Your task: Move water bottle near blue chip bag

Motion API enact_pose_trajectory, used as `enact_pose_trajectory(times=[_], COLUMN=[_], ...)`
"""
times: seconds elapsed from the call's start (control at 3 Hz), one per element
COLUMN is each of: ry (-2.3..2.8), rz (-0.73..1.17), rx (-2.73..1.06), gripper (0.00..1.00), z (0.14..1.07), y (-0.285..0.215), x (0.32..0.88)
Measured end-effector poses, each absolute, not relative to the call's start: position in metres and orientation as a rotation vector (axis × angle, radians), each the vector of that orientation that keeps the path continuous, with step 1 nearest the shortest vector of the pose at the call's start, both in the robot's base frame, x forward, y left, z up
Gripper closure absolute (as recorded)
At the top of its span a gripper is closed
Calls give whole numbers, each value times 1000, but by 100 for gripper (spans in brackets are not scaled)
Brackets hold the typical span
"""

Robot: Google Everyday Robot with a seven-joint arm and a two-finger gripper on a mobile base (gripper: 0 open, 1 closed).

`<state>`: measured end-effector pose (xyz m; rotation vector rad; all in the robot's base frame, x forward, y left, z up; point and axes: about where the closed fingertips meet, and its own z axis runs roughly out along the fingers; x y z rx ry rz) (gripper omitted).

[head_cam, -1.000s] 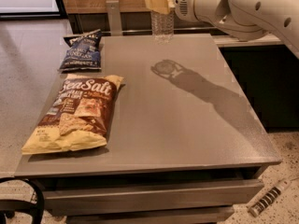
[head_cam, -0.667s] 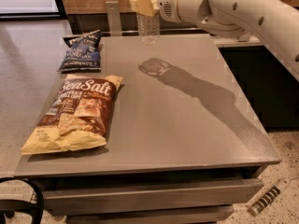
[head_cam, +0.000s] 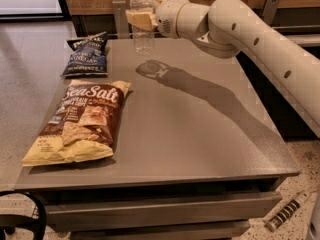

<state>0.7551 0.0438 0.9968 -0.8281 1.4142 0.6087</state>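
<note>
Leftward goes the bottle (head_cam: 144, 40), carried across the far end of the table (head_cam: 200, 134) since the earlier frames, and its shadow (head_cam: 152, 69) has slid left with it.

Camera view: the gripper (head_cam: 140, 20) is up at the top of the picture, left of centre, over the back of the table. It is clamped round the bottle's middle, tan fingers (head_cam: 135, 19) pressed on the clear plastic. The bottle stands upright in that grip, white cap on top at the picture's upper edge, clear ribbed base hanging free. The base is off the surface; the shadow lies apart from it, a bit nearer the camera. The arm (head_cam: 260, 39) reaches in from the right, thick and cream-coloured, and throws a long dark streak across the grey top.

The blue bag (head_cam: 87, 56) lies flat at the table's far left corner, to the left of the bottle and a little nearer the camera. There is a bare strip of table between them, so near, but not touching. The Sea Salt bag (head_cam: 80, 121) lies flat along the left edge, closer to us, its top just below the blue bag. It is well apart from the bottle.

Down on the speckled floor at lower right lies a small ribbed part (head_cam: 287, 214), and a dark curved rim (head_cam: 36, 216) shows at lower left.
</note>
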Motion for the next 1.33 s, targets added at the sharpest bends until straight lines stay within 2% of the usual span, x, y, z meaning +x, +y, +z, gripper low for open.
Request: enact_pose_trajectory(times=[0.33, 0.67, 1.33], ry=[1365, 1368, 1363], rz=[620, 618, 669], rx=[-866, -865, -920], gripper=[100, 100, 100], z=[996, 996, 977], y=[65, 64, 97], x=[750, 751, 781])
